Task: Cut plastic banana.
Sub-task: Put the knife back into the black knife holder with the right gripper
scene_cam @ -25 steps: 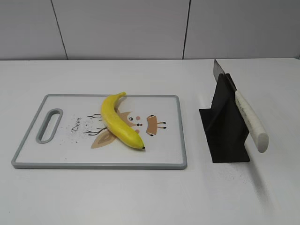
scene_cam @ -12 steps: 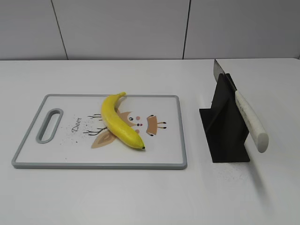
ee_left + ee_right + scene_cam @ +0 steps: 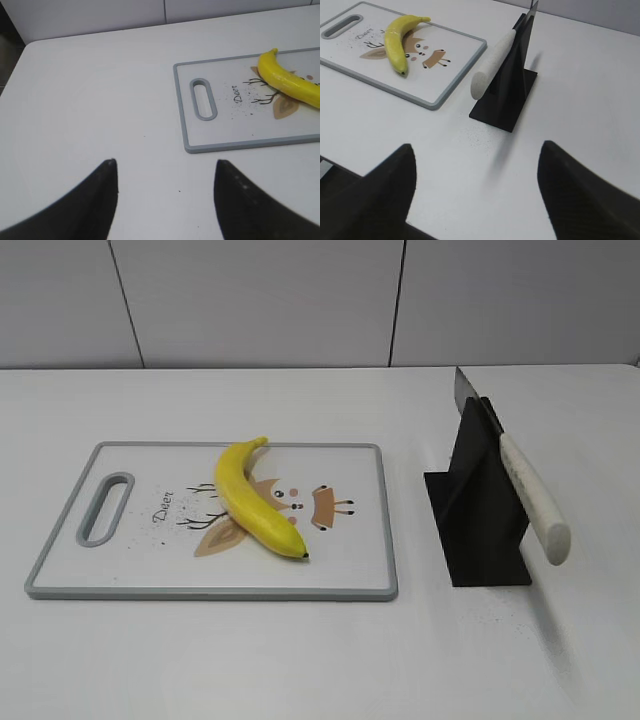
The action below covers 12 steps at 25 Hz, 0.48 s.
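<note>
The plastic banana is glossy yellow, whole and curved. It lies on the white cutting board with a grey rim and a deer drawing. It also shows in the left wrist view and the right wrist view. A knife with a pale speckled handle rests slanted in a black stand; the right wrist view shows the knife too. My left gripper is open and empty, left of the board. My right gripper is open and empty, in front of the stand. Neither gripper shows in the exterior view.
The white table carries the board and the stand. The board's handle slot is at its left end. A grey panelled wall runs behind. The table's near edge shows at the lower left of the right wrist view.
</note>
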Motion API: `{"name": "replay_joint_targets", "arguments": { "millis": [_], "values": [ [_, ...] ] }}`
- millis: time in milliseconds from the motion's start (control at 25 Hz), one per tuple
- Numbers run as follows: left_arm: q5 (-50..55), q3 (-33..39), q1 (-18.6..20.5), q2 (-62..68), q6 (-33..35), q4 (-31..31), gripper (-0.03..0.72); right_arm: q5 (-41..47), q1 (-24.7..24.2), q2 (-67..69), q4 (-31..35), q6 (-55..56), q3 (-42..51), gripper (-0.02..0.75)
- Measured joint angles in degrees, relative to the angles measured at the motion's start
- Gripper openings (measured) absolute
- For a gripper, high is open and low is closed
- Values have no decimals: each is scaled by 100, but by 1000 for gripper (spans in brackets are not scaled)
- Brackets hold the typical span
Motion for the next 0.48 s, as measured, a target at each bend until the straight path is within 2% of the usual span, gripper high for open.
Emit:
{"name": "replay_joint_targets", "arguments": {
  "millis": [120, 200, 480],
  "values": [
    [0, 0, 0, 0, 0, 5, 579, -4, -41, -5, 80, 0, -6, 592],
    [-5, 0, 0, -21, 0, 6, 575, -10, -243, -5, 171, 0, -6, 592],
    [-5, 0, 0, -41, 0, 6, 543, -10, -1407, -5, 335, -6, -6, 592]
  ]
}}
